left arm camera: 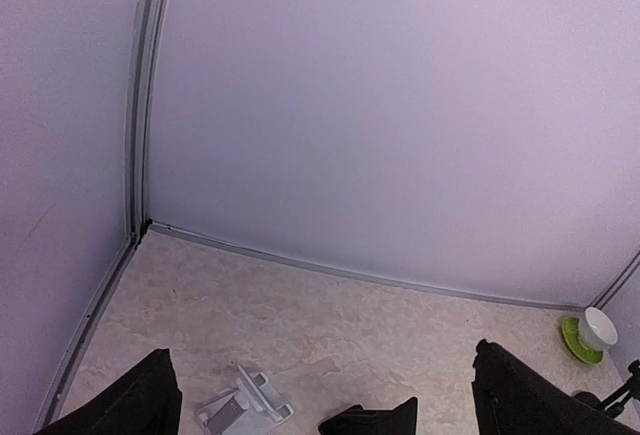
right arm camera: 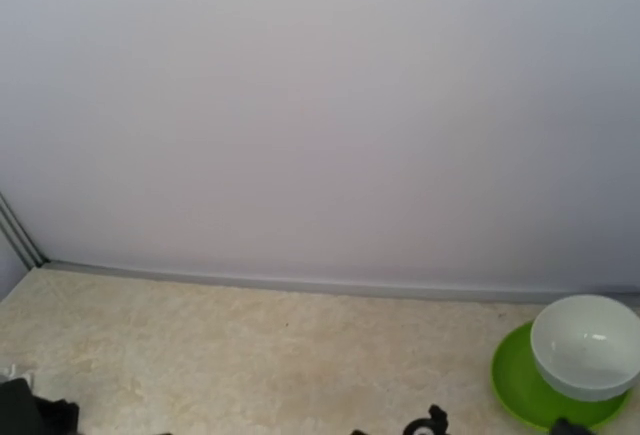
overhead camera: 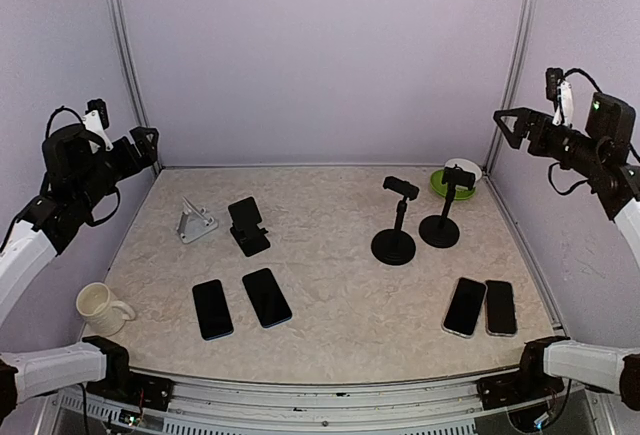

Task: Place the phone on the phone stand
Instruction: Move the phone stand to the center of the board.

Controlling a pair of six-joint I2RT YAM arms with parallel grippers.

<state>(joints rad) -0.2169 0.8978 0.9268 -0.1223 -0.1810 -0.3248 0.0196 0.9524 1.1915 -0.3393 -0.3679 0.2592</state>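
Four dark phones lie flat on the table: two at front left (overhead camera: 212, 308) (overhead camera: 266, 297) and two at front right (overhead camera: 464, 306) (overhead camera: 500, 307). A silver folding stand (overhead camera: 195, 221) (left arm camera: 245, 407) and a black folding stand (overhead camera: 247, 225) sit at back left. Two black pole stands (overhead camera: 397, 220) (overhead camera: 443, 210) are at back right. My left gripper (overhead camera: 145, 145) (left arm camera: 325, 400) is raised at the left wall, open and empty, its fingertips (left arm camera: 150, 395) wide apart. My right gripper (overhead camera: 508, 127) is raised at the right wall and looks open and empty. Its fingers do not show in the right wrist view.
A white bowl (overhead camera: 462, 168) (right arm camera: 585, 345) sits on a green plate (overhead camera: 440, 185) (right arm camera: 520, 380) at the back right corner. A cream mug (overhead camera: 100, 307) stands at the front left edge. Lilac walls close the back and sides.
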